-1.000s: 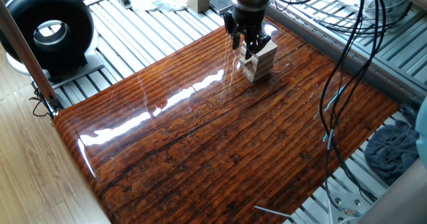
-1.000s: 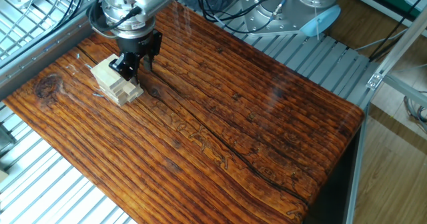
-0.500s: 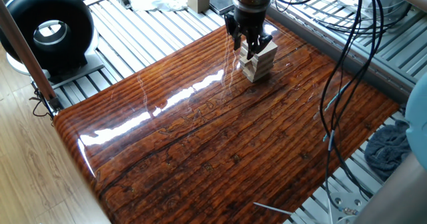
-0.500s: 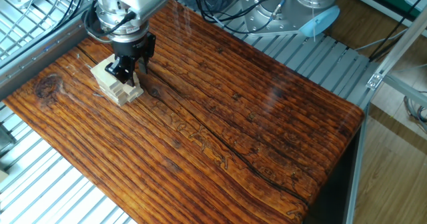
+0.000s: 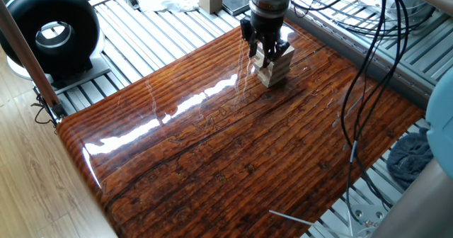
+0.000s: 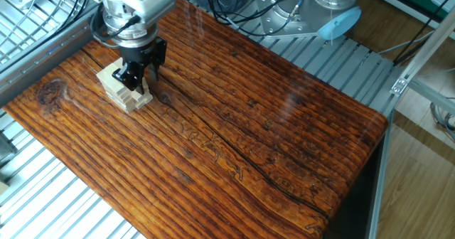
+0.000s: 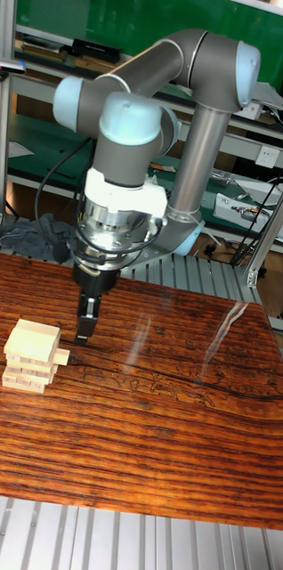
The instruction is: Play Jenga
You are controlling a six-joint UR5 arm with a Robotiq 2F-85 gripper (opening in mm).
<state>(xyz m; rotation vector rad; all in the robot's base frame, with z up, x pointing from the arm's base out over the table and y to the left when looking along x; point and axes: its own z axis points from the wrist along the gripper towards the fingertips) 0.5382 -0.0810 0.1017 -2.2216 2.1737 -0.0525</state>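
Shifted slightly toward the Jenga tower [image 6: 122, 87] since a second ago: gripper [image 6: 138, 75], fingers parted a little, gripping nothing, tips in the air, clear of the tower and its protruding block [image 7: 60, 357]. Tower upright near the worktop [image 5: 233, 146] corner.

Glossy wood table [image 5: 233, 160] w/ Jenga tower [image 5: 276, 68].

Grey tubular arm [image 7: 195, 134] with pale-blue joint caps, white wrist housing, black end effector [image 7: 86, 322].
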